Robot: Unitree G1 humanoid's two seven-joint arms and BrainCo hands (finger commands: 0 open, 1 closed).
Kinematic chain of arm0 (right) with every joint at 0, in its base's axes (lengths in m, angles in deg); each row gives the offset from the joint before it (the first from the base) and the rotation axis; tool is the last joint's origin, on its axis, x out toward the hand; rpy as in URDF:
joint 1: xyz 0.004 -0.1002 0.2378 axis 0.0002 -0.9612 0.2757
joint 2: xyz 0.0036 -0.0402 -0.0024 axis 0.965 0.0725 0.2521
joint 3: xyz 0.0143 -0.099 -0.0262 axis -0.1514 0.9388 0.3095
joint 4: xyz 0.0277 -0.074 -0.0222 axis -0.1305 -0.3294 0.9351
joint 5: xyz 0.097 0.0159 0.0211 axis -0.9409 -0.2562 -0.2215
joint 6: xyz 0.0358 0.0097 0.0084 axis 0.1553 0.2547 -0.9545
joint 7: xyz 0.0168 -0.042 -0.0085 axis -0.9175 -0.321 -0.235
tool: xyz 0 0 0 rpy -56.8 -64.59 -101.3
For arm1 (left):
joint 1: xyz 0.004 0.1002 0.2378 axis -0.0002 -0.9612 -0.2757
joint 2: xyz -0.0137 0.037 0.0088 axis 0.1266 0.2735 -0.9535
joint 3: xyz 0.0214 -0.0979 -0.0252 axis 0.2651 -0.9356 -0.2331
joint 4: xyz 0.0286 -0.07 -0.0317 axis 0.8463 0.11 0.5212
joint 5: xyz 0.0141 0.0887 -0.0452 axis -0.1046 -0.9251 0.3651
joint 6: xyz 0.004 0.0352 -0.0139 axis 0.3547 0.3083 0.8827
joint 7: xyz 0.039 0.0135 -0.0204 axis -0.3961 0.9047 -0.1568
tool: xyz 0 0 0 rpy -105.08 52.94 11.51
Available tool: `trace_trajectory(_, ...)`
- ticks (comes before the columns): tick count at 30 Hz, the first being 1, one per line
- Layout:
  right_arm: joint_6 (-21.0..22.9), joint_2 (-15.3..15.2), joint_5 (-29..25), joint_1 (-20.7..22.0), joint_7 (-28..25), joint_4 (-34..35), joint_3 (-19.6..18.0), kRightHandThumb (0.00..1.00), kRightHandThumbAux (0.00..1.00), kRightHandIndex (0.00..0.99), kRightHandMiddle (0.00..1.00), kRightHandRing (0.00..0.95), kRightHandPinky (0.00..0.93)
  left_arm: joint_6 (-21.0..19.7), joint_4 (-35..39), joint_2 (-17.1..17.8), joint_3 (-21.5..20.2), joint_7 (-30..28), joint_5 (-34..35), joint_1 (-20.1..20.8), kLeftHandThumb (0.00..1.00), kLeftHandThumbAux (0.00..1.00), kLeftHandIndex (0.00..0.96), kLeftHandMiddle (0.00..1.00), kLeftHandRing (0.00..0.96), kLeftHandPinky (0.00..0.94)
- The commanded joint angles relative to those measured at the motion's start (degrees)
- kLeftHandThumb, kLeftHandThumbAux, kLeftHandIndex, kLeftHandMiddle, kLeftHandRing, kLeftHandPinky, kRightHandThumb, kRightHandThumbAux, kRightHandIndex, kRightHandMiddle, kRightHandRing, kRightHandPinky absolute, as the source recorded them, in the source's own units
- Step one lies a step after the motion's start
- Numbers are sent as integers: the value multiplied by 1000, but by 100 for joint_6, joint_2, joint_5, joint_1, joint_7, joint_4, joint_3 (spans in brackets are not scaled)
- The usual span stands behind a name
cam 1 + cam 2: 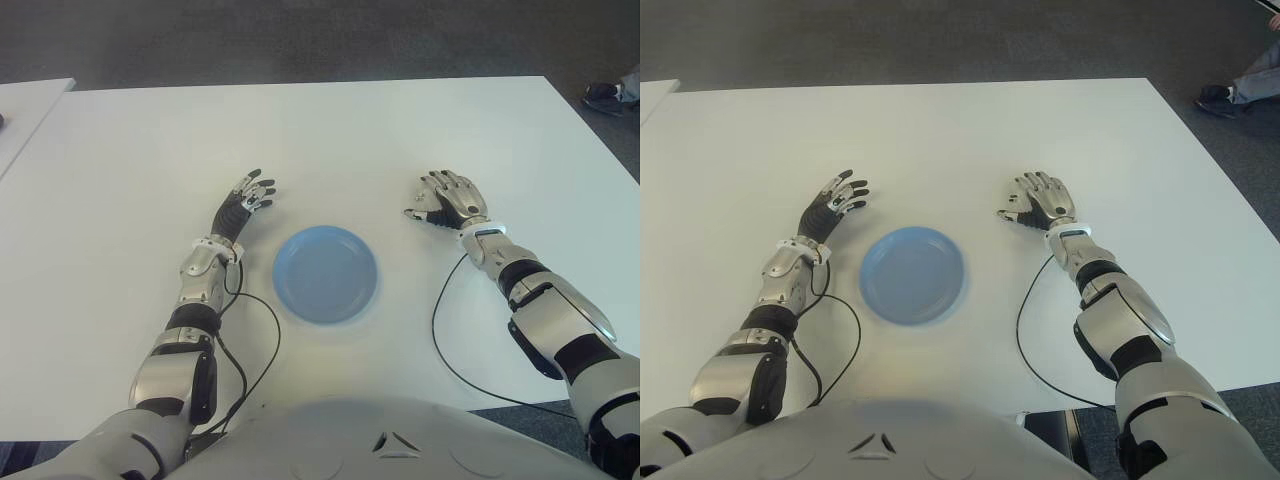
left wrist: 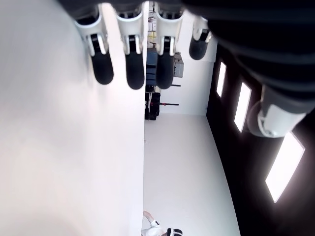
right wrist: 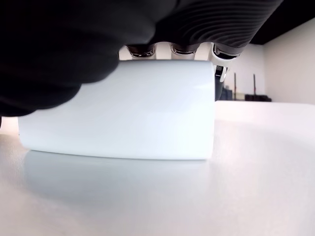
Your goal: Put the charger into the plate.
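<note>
The charger [image 3: 123,113] is a white block standing on the white table [image 1: 330,140], seen close in the right wrist view. My right hand [image 1: 447,200] hovers right over it, to the right of the blue plate [image 1: 326,273], so the eye views hide almost all of the block. Its fingers [image 3: 187,49] arch over the charger's top and far side without clamping it. My left hand [image 1: 247,195] shows just left of the plate, its fingers [image 2: 134,69] spread and holding nothing. The plate holds nothing.
Thin black cables [image 1: 440,330] trail along both forearms across the table's near part. Another white table's corner [image 1: 25,100] shows at the far left. A person's shoe [image 1: 603,95] is on the dark floor beyond the far right corner.
</note>
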Motion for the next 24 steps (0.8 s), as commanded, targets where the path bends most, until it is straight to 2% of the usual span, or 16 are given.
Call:
trace_trajectory(1,-12,69,465,-416,-82,-190,376,249,278,0,51,69,158,-121,-68,-17,27,104,-65,-150,0,446,63,215,220,225)
trace_trajectory(3,15,109,491,-430,-38,-203,425,264,269,27,151,209,324,-115,-57,-19,30,116,-70,-157,0,444,64,212,218,224)
trace_trajectory(5,34,136,509,-441,-4,-226,466,271,263,45,209,287,414,-109,-48,-19,33,133,-75,-163,0,444,65,211,217,224)
trace_trajectory(6,36,141,515,-444,12,-238,483,280,266,171,342,392,495,-105,-44,-19,35,143,-78,-165,0,443,66,210,217,225)
trace_trajectory(7,9,123,517,-439,42,-235,499,283,267,216,390,430,524,-102,-40,-19,35,152,-81,-168,0,443,67,210,217,226)
trace_trajectory(8,-7,114,533,-437,100,-234,531,284,270,325,493,515,591,-99,-33,-20,36,166,-84,-171,0,442,68,210,218,227)
trace_trajectory(10,-10,100,575,-442,247,-224,596,270,299,441,606,616,673,-96,-13,-24,40,188,-85,-183,0,442,71,213,220,231)
trace_trajectory(12,8,97,608,-447,365,-221,649,250,380,561,719,731,785,-97,-1,-26,43,199,-83,-188,0,442,76,217,225,235)
trace_trajectory(17,242,169,840,-478,990,-175,855,272,535,676,816,823,874,-87,25,-31,38,224,-72,-199,0,444,85,223,231,239)
trace_trajectory(24,469,239,881,-519,1554,-224,887,305,668,742,865,869,905,-64,53,-33,29,237,-57,-214,0,448,96,234,238,242)
